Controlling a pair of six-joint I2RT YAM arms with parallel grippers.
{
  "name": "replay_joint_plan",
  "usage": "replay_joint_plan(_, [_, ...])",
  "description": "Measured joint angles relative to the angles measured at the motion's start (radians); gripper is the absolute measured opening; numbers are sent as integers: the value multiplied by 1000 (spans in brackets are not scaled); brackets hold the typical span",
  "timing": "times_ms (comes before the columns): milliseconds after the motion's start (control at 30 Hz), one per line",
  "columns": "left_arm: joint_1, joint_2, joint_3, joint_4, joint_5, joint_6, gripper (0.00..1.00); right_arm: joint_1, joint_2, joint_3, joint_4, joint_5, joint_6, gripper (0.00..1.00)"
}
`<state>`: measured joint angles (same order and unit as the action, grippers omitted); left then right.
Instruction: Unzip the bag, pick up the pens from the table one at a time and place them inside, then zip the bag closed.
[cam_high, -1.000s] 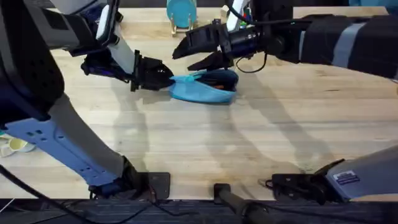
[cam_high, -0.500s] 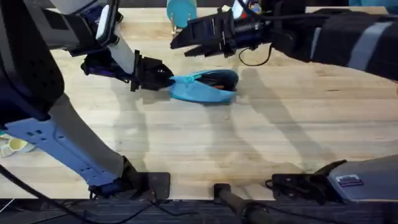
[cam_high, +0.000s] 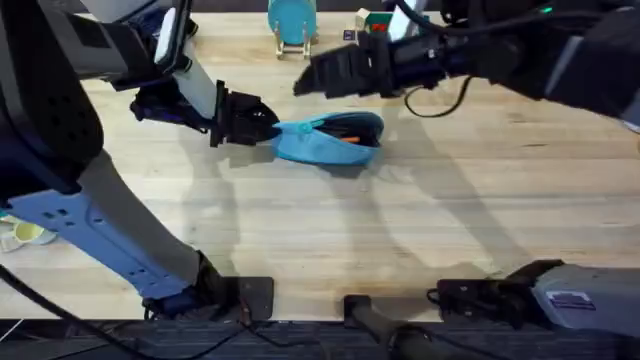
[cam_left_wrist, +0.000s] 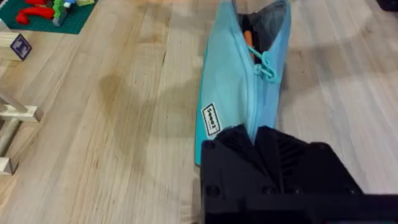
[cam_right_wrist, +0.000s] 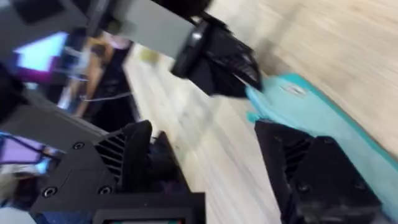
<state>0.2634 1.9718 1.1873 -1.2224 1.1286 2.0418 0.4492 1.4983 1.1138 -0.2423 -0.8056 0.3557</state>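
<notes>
The table (cam_high: 420, 230) carried the bag (cam_high: 325, 140) near its far side, lying unzipped with an orange pen (cam_high: 345, 136) showing inside. The left end effector (cam_high: 268, 126) was clamped on the bag's end, apparently anchoring it. The right end effector (cam_high: 305, 80) hovered above the bag with fingers spread, holding nothing.
</notes>
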Motion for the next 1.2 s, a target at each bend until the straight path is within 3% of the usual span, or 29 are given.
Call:
replay_joint_plan(267, [0,0,0,0,0,0,42,11,-33,50,-261,191,-229,995])
replay_joint_plan(567, [0,0,0,0,0,0,42,82,-33,121,-319,455,-449,996])
replay_joint_plan(700, [0,0,0,0,0,0,42,83,-33,167,-343,498,-496,996])
replay_joint_plan(867, [0,0,0,0,0,0,42,83,-33,234,-497,530,-632,996])
replay_joint_plan(1200, [0,0,0,0,0,0,42,83,-33,239,-508,545,-872,997])
